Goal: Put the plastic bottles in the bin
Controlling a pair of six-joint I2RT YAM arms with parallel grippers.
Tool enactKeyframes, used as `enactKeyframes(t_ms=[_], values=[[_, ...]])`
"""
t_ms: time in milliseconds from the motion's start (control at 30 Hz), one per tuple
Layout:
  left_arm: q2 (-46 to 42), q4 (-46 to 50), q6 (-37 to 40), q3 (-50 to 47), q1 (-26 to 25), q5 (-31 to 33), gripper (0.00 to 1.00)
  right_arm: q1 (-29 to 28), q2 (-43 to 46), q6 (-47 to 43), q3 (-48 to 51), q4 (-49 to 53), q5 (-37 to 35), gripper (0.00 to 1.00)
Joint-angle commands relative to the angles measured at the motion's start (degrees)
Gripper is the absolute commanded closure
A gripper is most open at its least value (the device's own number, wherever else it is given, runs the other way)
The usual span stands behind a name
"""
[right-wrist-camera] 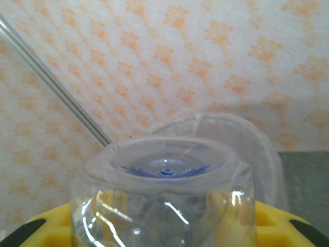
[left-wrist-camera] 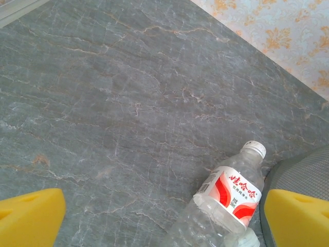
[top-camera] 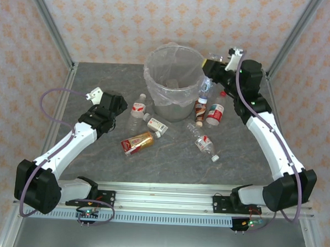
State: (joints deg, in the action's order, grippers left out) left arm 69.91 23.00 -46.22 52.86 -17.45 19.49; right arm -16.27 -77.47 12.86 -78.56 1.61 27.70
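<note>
Plastic bottles (top-camera: 205,141): six loose on grey table (top-camera: 101,81), left, near and right of bin (top-camera: 180,105); amber one (top-camera: 137,142) nearest. Bin at far centre, lined with clear bag (top-camera: 156,67). Seventh, clear bottle (right-wrist-camera: 164,206), pinched between right gripper (top-camera: 208,64) fingers, just right of bin rim. Left gripper (top-camera: 120,104) spread wide, low over table, beside red-labelled bottle (left-wrist-camera: 231,190).

About eight plastic bottles (top-camera: 137,142), one bin (top-camera: 164,108)
</note>
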Motion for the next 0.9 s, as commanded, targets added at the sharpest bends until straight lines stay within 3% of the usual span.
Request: enactKeyframes(t_ms=[0,400,567,867], values=[[-0.5,1.9,0.8,0.5,0.6,0.5,0.0,-2.1,-4.0,-0.4,-6.5,0.7,0.0,0.59],[0.7,2.2,4.2,1.2,0.6,-3.2,0.0,-5.7,-21.7,-5.7,-27.0,5.4,-7.3,0.59],[1.3,2.8,4.9,1.9,0.6,-3.5,0.0,-6.2,-29.6,-11.7,-38.1,15.3,-10.1,0.59],[1.5,1.3,6.6,1.3,0.6,-5.1,0.0,-7.0,-35.2,-20.7,-41.2,22.5,-11.7,0.58]])
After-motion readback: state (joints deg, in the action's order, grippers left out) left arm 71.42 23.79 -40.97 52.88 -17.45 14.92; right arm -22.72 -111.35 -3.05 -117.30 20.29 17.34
